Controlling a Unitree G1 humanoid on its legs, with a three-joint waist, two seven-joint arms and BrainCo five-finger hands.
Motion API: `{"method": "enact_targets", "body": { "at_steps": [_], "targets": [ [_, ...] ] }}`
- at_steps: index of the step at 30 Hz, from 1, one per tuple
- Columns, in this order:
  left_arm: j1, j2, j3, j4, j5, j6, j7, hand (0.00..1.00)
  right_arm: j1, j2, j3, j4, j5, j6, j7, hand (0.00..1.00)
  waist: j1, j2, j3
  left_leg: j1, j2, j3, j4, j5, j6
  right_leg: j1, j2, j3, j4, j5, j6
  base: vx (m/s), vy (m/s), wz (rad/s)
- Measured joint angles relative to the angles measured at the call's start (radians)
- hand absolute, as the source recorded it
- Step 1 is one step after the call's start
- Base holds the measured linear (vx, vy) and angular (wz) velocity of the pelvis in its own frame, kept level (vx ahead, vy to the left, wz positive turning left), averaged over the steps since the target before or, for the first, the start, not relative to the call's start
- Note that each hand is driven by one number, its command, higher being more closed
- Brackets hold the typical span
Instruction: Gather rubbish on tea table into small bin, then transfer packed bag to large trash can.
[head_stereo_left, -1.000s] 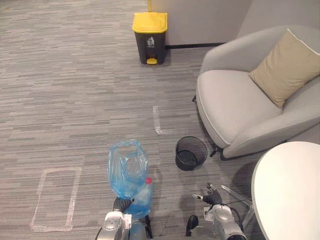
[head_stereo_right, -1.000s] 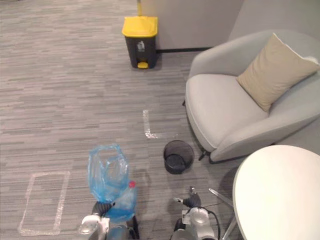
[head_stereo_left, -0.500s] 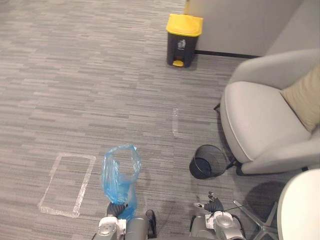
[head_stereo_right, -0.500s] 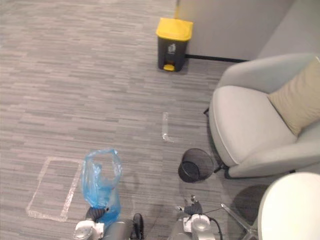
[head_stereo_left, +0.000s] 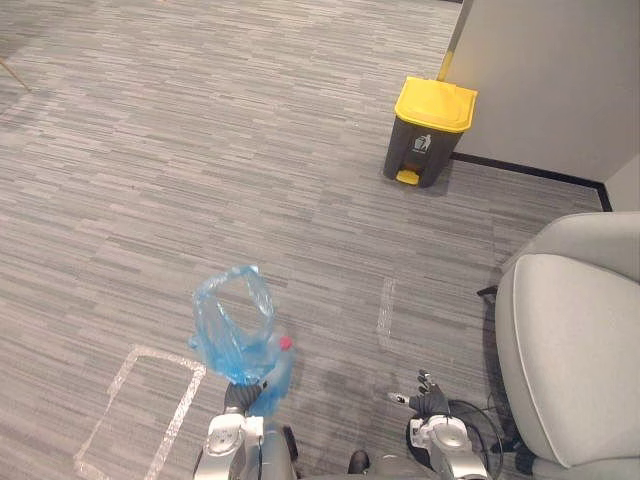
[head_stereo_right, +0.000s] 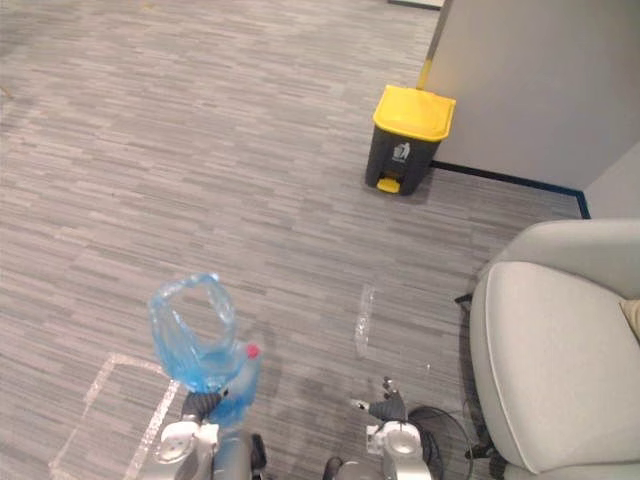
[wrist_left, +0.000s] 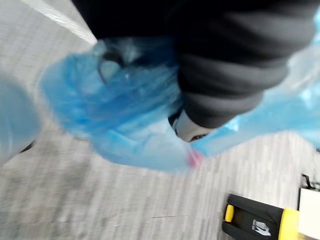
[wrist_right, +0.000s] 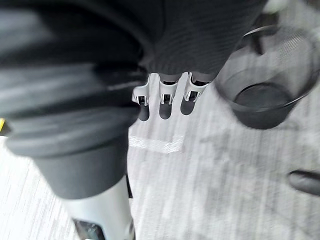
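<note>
Our head view has swung to the left since a second ago, so the large trash can (head_stereo_left: 428, 133) with its yellow lid now sits far and to the right instead of far and centre, and the grey armchair (head_stereo_left: 570, 350) has slid to the right edge. The things themselves have not shifted on the floor (head_stereo_left: 150, 170).

We still carry the blue bag (head_stereo_left: 232, 330) in our left hand (head_stereo_left: 238, 398), which is clenched on the gathered plastic at the bag's lower end. The bag stands up above the hand with its mouth gaping open, clear of the carpet. A clear bottle (head_stereo_left: 276, 365) with a red cap lies inside it, low and on its right side.

Our right hand (head_stereo_left: 428, 398) hangs near and right of centre, released, with its fingers (wrist_right: 165, 95) straight and grasping nothing. Past it, the right wrist view shows the small bin (wrist_right: 267, 90), a black mesh one, standing on the carpet.

A tape outline (head_stereo_left: 140, 400) marks the floor just left of the bag, and a tape strip (head_stereo_left: 385, 310) lies between us and the large trash can, which stands well apart from the bag, against the far wall.
</note>
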Motion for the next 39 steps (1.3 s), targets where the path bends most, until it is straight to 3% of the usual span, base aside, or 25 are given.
{"method": "enact_targets", "body": {
  "at_steps": [2,3,4,7,8,9,10,11,13,16,18,19,20,21,23,24,25,26,29,31,33,34,35,36,39],
  "targets": [
    [0.005,-0.024,0.005,0.017,0.000,-0.002,0.000,1.00,0.004,-0.017,-0.037,0.014,0.000,0.001,-0.005,0.00,0.003,0.035,-0.013,0.020,-0.013,-0.113,-0.378,0.209,-0.053,0.026,-0.011,0.046,0.004,-0.061,0.082,0.41,0.314,-0.56],
    [-0.012,-0.010,0.004,0.057,0.000,-0.001,0.000,1.00,-0.007,-0.002,-0.042,0.063,0.000,0.013,-0.008,0.00,0.001,-0.007,-0.009,0.033,-0.051,-0.092,-0.366,0.252,-0.055,0.040,-0.058,0.074,-0.004,-0.091,0.115,0.52,0.389,-0.42],
    [-0.040,0.004,0.010,0.075,0.000,0.002,0.004,1.00,-0.008,0.009,-0.043,0.067,-0.001,0.017,-0.005,0.00,-0.004,-0.025,-0.016,0.036,-0.075,-0.082,-0.358,0.205,-0.055,0.022,-0.072,0.107,-0.002,-0.068,0.105,0.58,0.410,-0.40],
    [-0.042,0.011,0.009,0.077,0.000,0.002,0.005,1.00,-0.010,0.011,-0.042,0.066,-0.007,0.017,-0.003,0.00,0.001,-0.027,-0.016,0.081,-0.074,-0.009,-0.269,0.100,-0.014,-0.007,-0.114,0.172,0.135,-0.043,0.133,0.36,0.233,-0.58],
    [-0.025,0.015,-0.003,0.076,0.000,0.002,0.005,1.00,-0.011,0.012,-0.040,0.064,-0.011,0.016,-0.003,0.00,0.004,-0.023,-0.015,0.158,-0.077,0.048,-0.287,0.054,-0.007,-0.086,-0.140,0.219,0.334,0.000,0.198,0.43,0.280,-0.97],
    [-0.018,0.021,-0.012,0.077,0.000,0.003,0.005,1.00,-0.012,0.014,-0.037,0.064,-0.012,0.017,-0.003,0.00,0.004,-0.023,-0.015,0.187,-0.079,0.069,-0.304,0.045,-0.003,-0.130,-0.149,0.231,0.430,0.026,0.223,0.35,0.201,-0.90],
    [-0.017,0.032,-0.026,0.079,0.000,0.006,0.005,1.00,-0.014,0.016,-0.032,0.064,-0.012,0.017,-0.002,0.00,-0.007,-0.023,-0.014,0.235,-0.087,0.094,-0.333,0.037,0.002,-0.209,-0.159,0.240,0.588,0.024,0.223,0.33,0.099,-0.50],
    [-0.015,0.039,-0.034,0.084,0.000,0.015,0.009,1.00,-0.021,0.017,-0.026,0.069,-0.012,0.017,-0.002,0.00,-0.032,-0.012,-0.007,0.318,-0.091,0.111,-0.396,0.032,0.003,-0.316,-0.145,0.190,0.751,-0.022,0.173,0.33,0.072,-0.38],
    [-0.016,0.042,-0.034,0.093,0.000,0.015,0.010,1.00,-0.019,0.016,-0.016,0.074,-0.013,0.017,-0.002,0.00,-0.036,0.000,0.000,0.387,-0.090,0.129,-0.456,0.031,0.001,-0.390,-0.130,0.123,0.768,-0.050,0.127,0.32,0.037,-0.31],
    [-0.043,0.064,-0.033,0.142,0.000,0.016,0.016,1.00,-0.041,-0.005,0.010,0.096,-0.013,0.012,-0.001,0.00,-0.058,0.004,0.004,0.490,-0.081,0.148,-0.544,0.031,-0.001,-0.490,-0.079,-0.035,0.509,-0.071,0.084,0.47,-0.064,-0.09],
    [-0.062,0.080,-0.033,0.161,0.000,0.015,0.020,1.00,-0.038,-0.017,0.010,0.099,-0.013,0.013,-0.003,0.00,-0.070,-0.013,0.003,0.545,-0.093,0.137,-0.594,0.025,-0.042,-0.495,-0.042,-0.085,0.215,0.063,0.061,0.47,-0.115,0.32],
    [-0.068,0.081,-0.033,0.186,0.002,0.016,0.025,1.00,-0.030,-0.036,0.008,0.124,-0.014,0.013,-0.004,0.00,-0.083,-0.009,0.005,0.584,-0.092,0.098,-0.611,0.013,-0.071,-0.480,-0.017,-0.071,0.193,0.175,-0.038,0.61,-0.172,0.04],
    [-0.064,0.073,-0.034,0.204,0.004,0.015,0.025,1.00,-0.041,-0.049,0.005,0.132,-0.013,0.014,-0.005,0.00,-0.078,0.032,-0.003,0.581,-0.062,0.058,-0.582,0.034,-0.100,-0.487,0.002,-0.068,0.238,0.107,-0.038,0.51,-0.153,-0.06],
    [-0.061,0.069,-0.034,0.204,0.004,0.015,0.025,1.00,-0.041,-0.049,0.004,0.132,-0.013,0.014,-0.005,0.00,-0.079,0.034,-0.001,0.580,-0.058,0.053,-0.570,0.034,-0.101,-0.486,0.002,-0.069,0.243,0.098,-0.038,0.58,-0.207,-0.19],
    [-0.062,0.055,-0.020,0.201,0.006,0.015,0.026,1.00,-0.038,-0.047,-0.029,0.123,-0.012,0.015,-0.004,0.00,-0.087,0.051,0.011,0.513,-0.008,0.003,-0.339,0.046,-0.120,-0.431,0.020,-0.081,0.258,0.038,-0.046,0.38,-0.178,0.03],
    [-0.059,0.046,-0.012,0.193,0.007,0.015,0.024,1.00,-0.027,-0.039,-0.028,0.120,-0.012,0.018,-0.004,0.00,-0.086,0.058,0.015,0.450,0.034,-0.027,-0.146,0.100,-0.133,-0.366,0.044,-0.084,0.227,0.023,-0.054,0.50,-0.172,-0.11],
    [-0.042,0.030,-0.011,0.165,0.010,0.014,0.024,1.00,-0.017,-0.029,-0.010,0.106,-0.010,0.019,-0.005,0.00,-0.073,0.059,0.017,0.375,0.077,-0.053,0.077,0.116,-0.134,-0.288,0.067,-0.070,0.184,0.007,-0.067,0.48,-0.130,-0.27],
    [-0.034,0.018,-0.007,0.148,0.011,0.012,0.022,1.00,-0.013,-0.024,-0.003,0.085,-0.010,0.019,-0.005,0.00,-0.065,0.056,0.019,0.333,0.096,-0.053,0.178,0.096,-0.123,-0.247,0.077,-0.061,0.163,-0.005,-0.072,0.45,-0.065,-0.42],
    [-0.021,-0.011,-0.003,0.125,0.010,0.013,0.007,1.00,0.004,-0.001,-0.007,0.050,-0.008,0.018,-0.005,0.00,-0.034,0.030,0.015,0.188,0.104,-0.015,0.239,0.042,-0.075,-0.128,0.082,-0.006,0.103,-0.045,-0.062,0.51,-0.007,-0.53],
    [-0.017,-0.017,-0.001,0.118,0.011,0.014,0.001,1.00,-0.010,0.008,-0.020,0.050,-0.008,0.019,-0.005,0.00,-0.019,0.015,0.017,0.118,0.055,0.001,0.002,0.029,-0.061,-0.056,0.062,0.037,0.054,-0.052,-0.045,0.48,0.119,-0.60],
    [-0.018,-0.023,-0.001,0.118,0.011,0.014,0.001,1.00,-0.019,0.006,-0.044,0.056,-0.008,0.019,-0.008,0.00,-0.017,0.006,0.020,0.104,-0.015,-0.018,-0.256,0.072,-0.058,-0.016,0.030,0.053,0.018,-0.055,-0.023,0.42,0.155,-0.43],
    [-0.017,-0.026,-0.006,0.119,0.011,0.014,0.001,1.00,-0.016,-0.004,-0.055,0.064,-0.009,0.018,-0.011,0.00,-0.016,0.013,0.015,0.114,-0.052,-0.040,-0.418,0.146,-0.060,0.004,0.024,0.068,-0.006,-0.059,0.009,0.37,0.206,-0.52],
    [-0.016,-0.027,-0.007,0.127,0.011,0.014,0.002,1.00,-0.011,-0.021,-0.060,0.086,-0.009,0.019,-0.016,0.00,-0.006,0.027,0.007,0.120,-0.072,-0.081,-0.501,0.318,-0.042,0.024,0.024,0.100,-0.024,-0.081,0.050,0.48,0.289,-0.52],
    [-0.025,-0.013,-0.007,0.151,0.011,0.016,0.002,1.00,-0.017,-0.011,-0.062,0.110,-0.009,0.026,-0.019,0.00,-0.002,-0.006,0.000,0.125,-0.102,-0.060,-0.482,0.295,-0.030,0.033,-0.013,0.121,-0.027,-0.090,0.068,0.57,0.320,-0.42],
    [-0.032,-0.011,-0.007,0.159,0.011,0.016,0.004,1.00,0.001,0.003,-0.062,0.108,-0.012,0.025,-0.015,0.00,0.010,-0.016,-0.009,0.167,-0.134,0.004,-0.420,0.166,0.008,-0.043,-0.078,0.178,0.198,-0.093,0.096,0.47,0.274,-0.40]
  ]
}}
